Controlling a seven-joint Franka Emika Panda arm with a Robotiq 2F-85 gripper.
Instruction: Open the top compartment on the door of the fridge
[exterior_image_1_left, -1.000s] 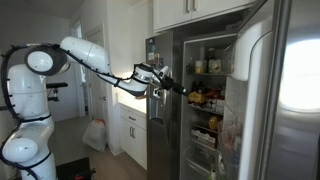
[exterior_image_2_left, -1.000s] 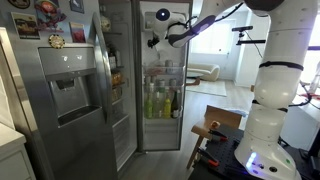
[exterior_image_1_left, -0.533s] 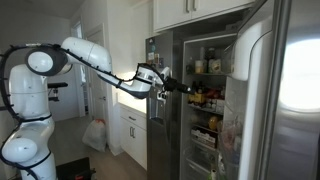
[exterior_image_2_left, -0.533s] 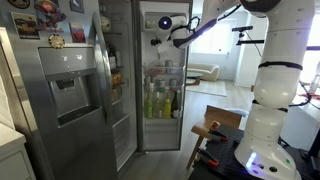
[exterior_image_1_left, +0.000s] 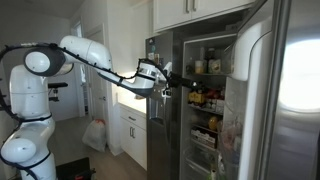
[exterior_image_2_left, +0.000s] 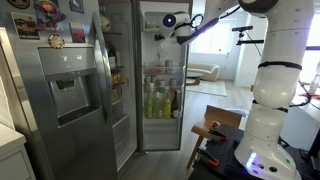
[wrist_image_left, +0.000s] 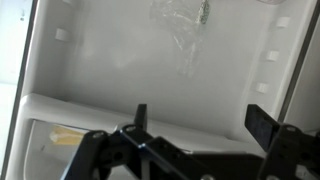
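The fridge (exterior_image_1_left: 205, 95) stands open, dim inside, with shelves of bottles and jars. Its wide steel door (exterior_image_1_left: 295, 100) is swung out, and the white bulging top compartment (exterior_image_1_left: 250, 55) sits high on the door's inner lining. In the wrist view the compartment's glossy rounded cover (wrist_image_left: 90, 115) lies just below and ahead of my fingers, shut, with something yellow showing behind it. My gripper (wrist_image_left: 200, 125) is open and empty, close to the cover without touching it. It shows in both exterior views (exterior_image_1_left: 185, 84) (exterior_image_2_left: 158, 36), held high before the lining.
The narrower steel door with a dispenser panel (exterior_image_2_left: 65, 95) is closed. Bottles (exterior_image_2_left: 160, 100) fill the door's lower shelves. White cabinets (exterior_image_1_left: 190, 10) sit above the fridge. A white bag (exterior_image_1_left: 95, 135) lies on the floor. A wooden piece (exterior_image_2_left: 205, 135) stands by the robot base (exterior_image_2_left: 265, 140).
My gripper has moved up and further toward the door lining, now level with the top compartment. Its fingers stay open. The compartment has not moved.
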